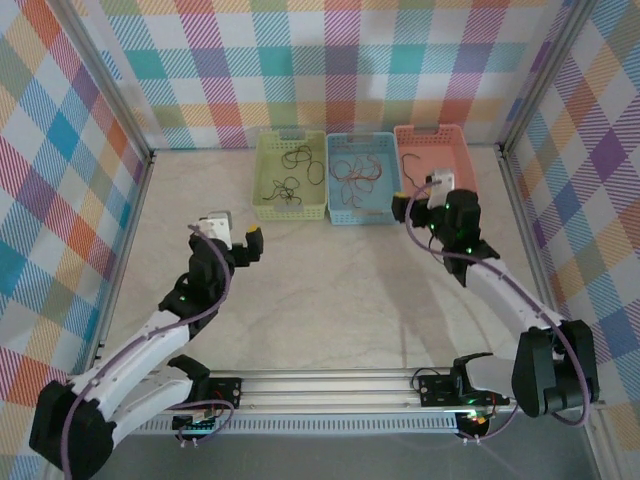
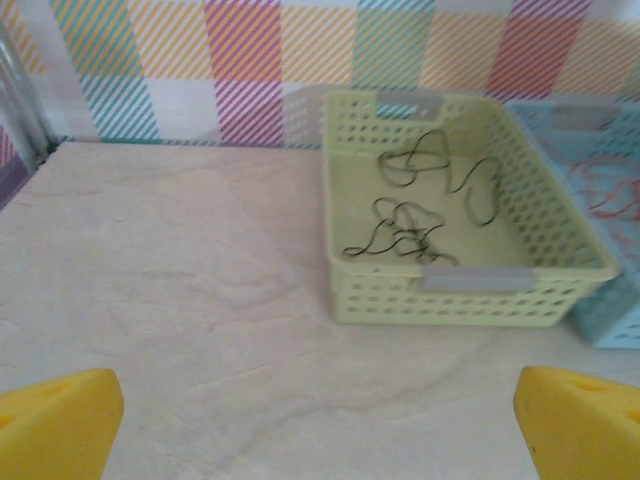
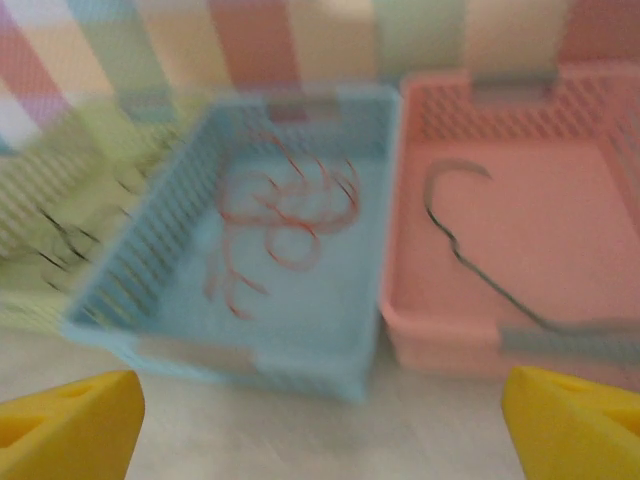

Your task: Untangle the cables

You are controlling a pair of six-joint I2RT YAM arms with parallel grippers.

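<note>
The cables lie sorted in three baskets at the back of the table. Dark green cables (image 2: 410,215) curl inside the green basket (image 2: 450,300). Red-orange cables (image 3: 285,215) lie in the blue basket (image 3: 330,375). One dark cable (image 3: 470,262) stretches across the floor of the pink basket (image 3: 440,345). My left gripper (image 2: 320,440) hangs open over bare table in front of the green basket, with nothing between its yellow fingertips (image 2: 60,420). My right gripper (image 3: 320,430) is open just short of the blue and pink baskets, and holds nothing.
The three baskets (image 1: 290,205) stand side by side against the checked back wall. Bare marble-look tabletop (image 1: 330,290) spreads between the baskets and the arm bases. Metal frame posts (image 1: 130,190) run along both sides.
</note>
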